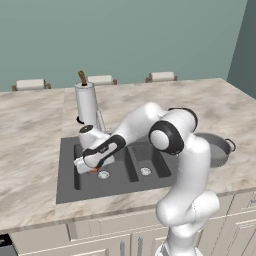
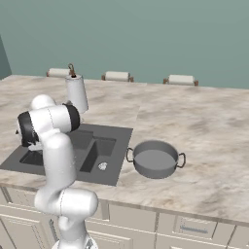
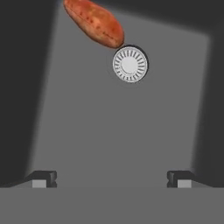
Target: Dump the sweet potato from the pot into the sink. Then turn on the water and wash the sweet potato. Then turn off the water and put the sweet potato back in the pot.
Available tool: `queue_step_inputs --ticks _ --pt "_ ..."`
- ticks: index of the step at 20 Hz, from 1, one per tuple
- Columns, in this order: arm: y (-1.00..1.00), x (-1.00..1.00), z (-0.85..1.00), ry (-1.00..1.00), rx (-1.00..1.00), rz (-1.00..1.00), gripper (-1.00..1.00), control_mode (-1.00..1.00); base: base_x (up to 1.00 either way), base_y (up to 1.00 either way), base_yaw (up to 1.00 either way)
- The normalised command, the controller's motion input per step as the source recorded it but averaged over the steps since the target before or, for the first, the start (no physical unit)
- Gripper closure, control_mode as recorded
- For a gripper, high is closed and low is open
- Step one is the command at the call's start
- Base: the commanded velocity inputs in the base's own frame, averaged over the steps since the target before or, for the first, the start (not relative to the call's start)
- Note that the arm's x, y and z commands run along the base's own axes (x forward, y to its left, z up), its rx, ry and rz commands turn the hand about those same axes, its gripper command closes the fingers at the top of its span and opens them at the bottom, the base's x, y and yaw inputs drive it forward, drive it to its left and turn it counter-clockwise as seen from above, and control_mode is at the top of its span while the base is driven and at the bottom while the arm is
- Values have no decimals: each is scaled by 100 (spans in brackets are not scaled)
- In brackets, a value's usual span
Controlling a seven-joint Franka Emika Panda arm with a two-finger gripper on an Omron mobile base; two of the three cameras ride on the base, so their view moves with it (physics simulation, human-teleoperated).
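Orange-brown speckled sweet potato [image 3: 94,22], tapered ends

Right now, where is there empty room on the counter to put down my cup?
The marble counter is bare behind and to the right of the pot, out to the far edge. It is also bare left of the sink. It is crowded at the sink's left basin, where the open gripper hangs over the sweet potato, with the paper-towel roll behind.

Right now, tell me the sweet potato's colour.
Orange-brown with small dark speckles; the sweet potato shows best in the hand view, beside the drain.
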Motion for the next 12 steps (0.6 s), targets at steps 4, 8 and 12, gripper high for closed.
queue_step_inputs --ticks 4,8,12 --pt "0 27 -27 0 0 0 -100 -100 0 0 0" --pt "0 28 -21 0 0 0 -100 -100 0 0 0" --pt "0 21 -19 0 0 0 -100 -100 0 0 0"
